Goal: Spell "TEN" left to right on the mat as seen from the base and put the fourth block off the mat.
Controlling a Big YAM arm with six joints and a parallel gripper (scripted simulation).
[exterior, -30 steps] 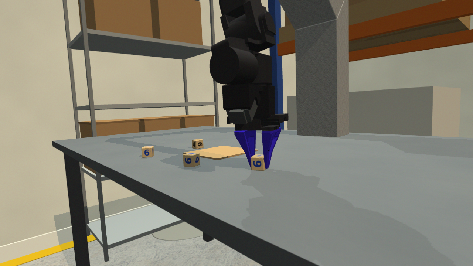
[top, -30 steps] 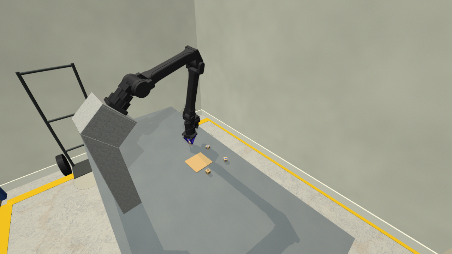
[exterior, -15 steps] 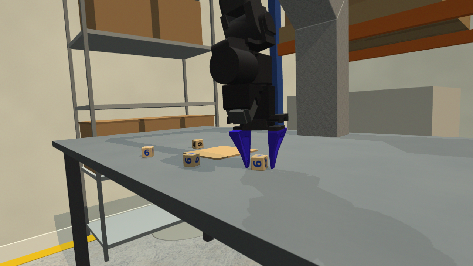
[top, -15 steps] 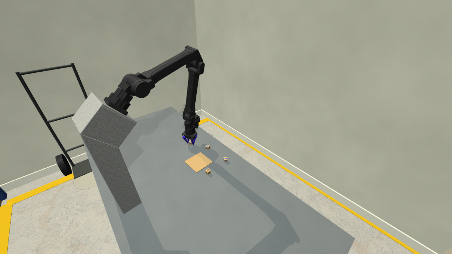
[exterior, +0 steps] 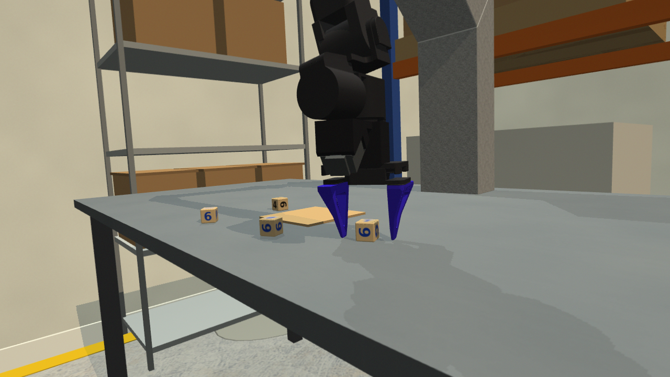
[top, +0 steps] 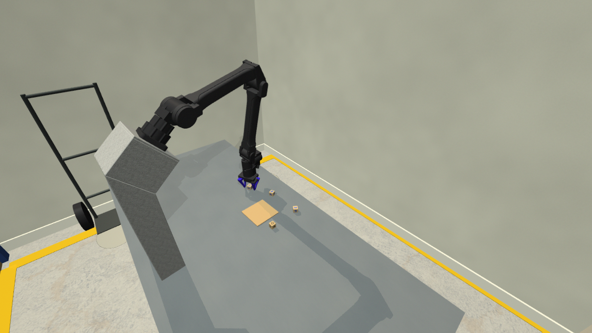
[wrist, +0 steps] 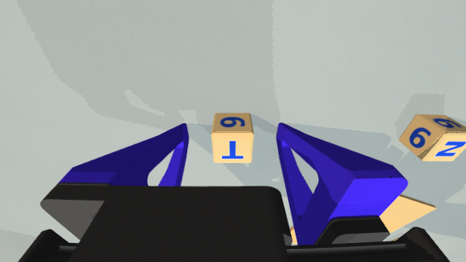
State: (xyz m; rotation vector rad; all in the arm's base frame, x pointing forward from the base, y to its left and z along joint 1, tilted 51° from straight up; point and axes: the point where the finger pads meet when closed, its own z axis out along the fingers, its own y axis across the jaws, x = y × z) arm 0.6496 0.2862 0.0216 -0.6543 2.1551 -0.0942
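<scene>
Spread wide, the blue-fingered hand [top: 249, 184] [exterior: 368, 237] [wrist: 232, 130] pointed down at the bench [top: 231, 265] [exterior: 290, 255] [wrist: 127, 54], its fingertips low on either side of the T block [top: 249, 186] [exterior: 366, 230] [wrist: 232, 140], with a gap showing on both sides of it. Above the hand, the black arm [top: 250, 120] [exterior: 346, 93] dropped steeply from a high elbow. Near the hand lay the tan mat [top: 260, 212] [exterior: 312, 215] [wrist: 405, 215], flat, with the T block off it. The N block [top: 272, 192] [exterior: 271, 226] [wrist: 435, 138] sat to one side of the hand, off the mat; two more blocks, one [top: 295, 209] [exterior: 209, 215] beyond the N block and one [top: 272, 225] [exterior: 279, 203] across the mat from the hand, stood on the bench too.

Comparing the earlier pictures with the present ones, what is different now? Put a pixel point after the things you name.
The pincer [top: 249, 187] [exterior: 368, 237] [wrist: 232, 130] has opened: its blue fingers were close around the T block [top: 249, 186] [exterior: 366, 230] [wrist: 232, 147] and now stand wide apart, one on each side, so the block is let go. The other three blocks and the mat [top: 260, 212] [exterior: 312, 215] [wrist: 405, 215] stayed where they were, with the mat bare.
</scene>
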